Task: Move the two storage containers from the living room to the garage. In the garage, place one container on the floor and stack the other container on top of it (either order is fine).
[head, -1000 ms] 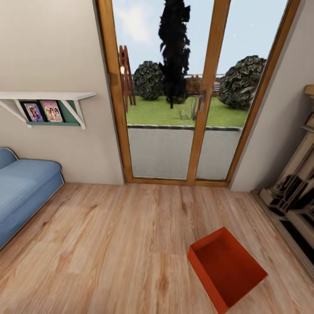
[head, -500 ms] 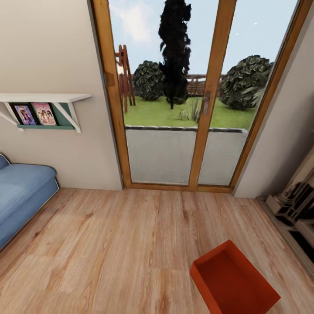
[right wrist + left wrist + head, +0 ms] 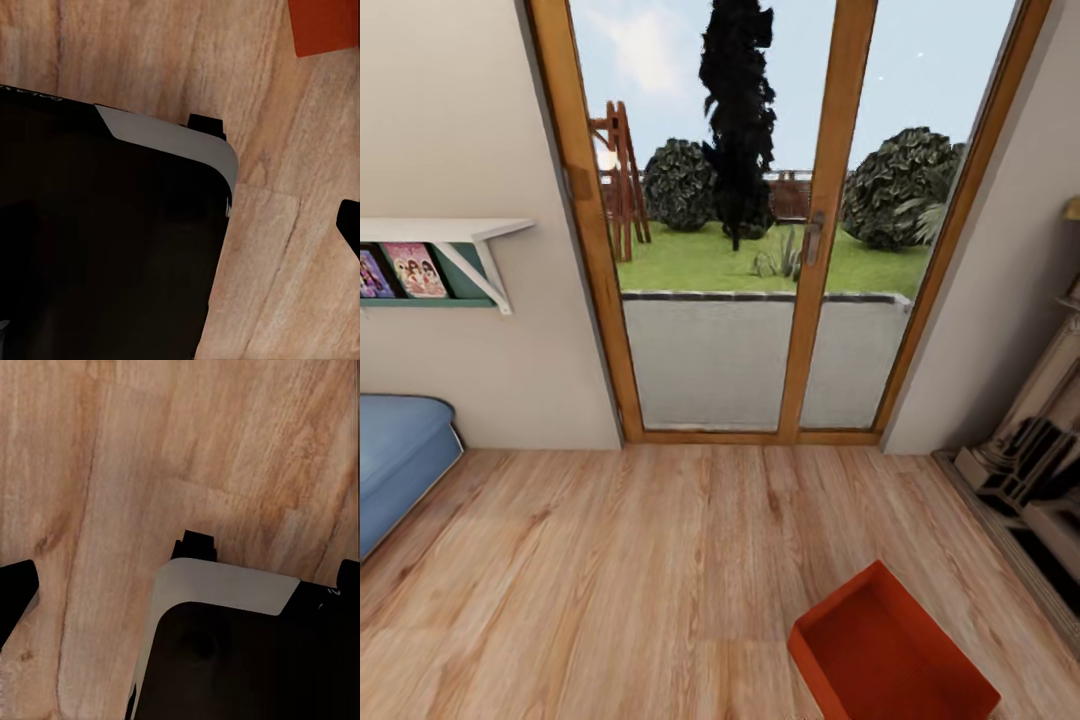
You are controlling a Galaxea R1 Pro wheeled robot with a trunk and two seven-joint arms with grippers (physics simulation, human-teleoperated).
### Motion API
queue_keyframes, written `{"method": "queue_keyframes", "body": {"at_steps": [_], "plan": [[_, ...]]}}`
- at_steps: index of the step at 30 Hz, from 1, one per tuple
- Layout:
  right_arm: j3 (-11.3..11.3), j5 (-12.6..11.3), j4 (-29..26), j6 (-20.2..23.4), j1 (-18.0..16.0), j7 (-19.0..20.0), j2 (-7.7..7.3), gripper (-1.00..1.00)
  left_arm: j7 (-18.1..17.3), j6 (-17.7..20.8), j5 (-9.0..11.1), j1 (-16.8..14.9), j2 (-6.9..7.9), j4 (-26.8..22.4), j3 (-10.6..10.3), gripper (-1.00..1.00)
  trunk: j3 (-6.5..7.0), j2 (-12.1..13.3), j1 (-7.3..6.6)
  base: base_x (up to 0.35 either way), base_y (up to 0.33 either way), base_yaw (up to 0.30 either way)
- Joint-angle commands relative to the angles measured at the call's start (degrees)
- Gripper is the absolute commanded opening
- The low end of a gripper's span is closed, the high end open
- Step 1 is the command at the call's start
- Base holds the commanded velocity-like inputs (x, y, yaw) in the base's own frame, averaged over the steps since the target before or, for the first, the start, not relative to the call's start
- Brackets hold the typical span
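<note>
One red-orange storage container (image 3: 890, 655) lies open side up on the living room's light wood floor (image 3: 610, 560), at the lower right of the head view, partly cut off by the frame edge. A corner of the container (image 3: 322, 26) also shows in the right wrist view, well away from the fingers. My left gripper (image 3: 184, 596) hangs over the planks with its black fingertips (image 3: 15, 592) far apart and nothing between them. Of my right gripper (image 3: 176, 240) one black fingertip (image 3: 350, 225) shows at the frame edge, standing wide and holding nothing.
A wood-framed glass double door (image 3: 815, 250) to a garden stands straight ahead. A blue sofa (image 3: 395, 460) and a white wall shelf (image 3: 430, 232) with pictures are at the left. A dark ornate fireplace (image 3: 1040, 450) is at the right. The robot's dark base (image 3: 225, 660) is under both wrists.
The whole head view has shifted: door, shelf and sofa slid left and the container sits lower in the picture, so the camera moved. The container has not moved on the floor.
</note>
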Motion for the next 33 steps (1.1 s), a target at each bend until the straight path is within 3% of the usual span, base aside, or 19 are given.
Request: {"method": "queue_keyframes", "body": {"at_steps": [1, 22, 33], "plan": [[0.5, -0.6, 0.2, -0.3, -0.1, 0.2, 0.03, 1.00, 0.1, 0.2, 0.3, 0.0, 0.02, 0.0, 0.2, 1.00, -0.05, 0.0, 0.00, 0.013, 0.000, -0.243], [0.5, -0.6, 0.2, -0.3, -0.1, 0.2, 0.03, 1.00, 0.2, 0.4, 0.3, 0.0, 0.00, 0.0, 0.2, 1.00, -0.05, 0.0, 0.00, 0.002, 0.000, -0.247], [0.5, -0.6, 0.2, -0.3, 0.0, 0.2, 0.03, 1.00, 0.0, 0.9, 0.3, 0.0, 0.00, 0.0, 0.2, 1.00, -0.05, 0.0, 0.00, 0.192, 0.165, -0.247]]}}
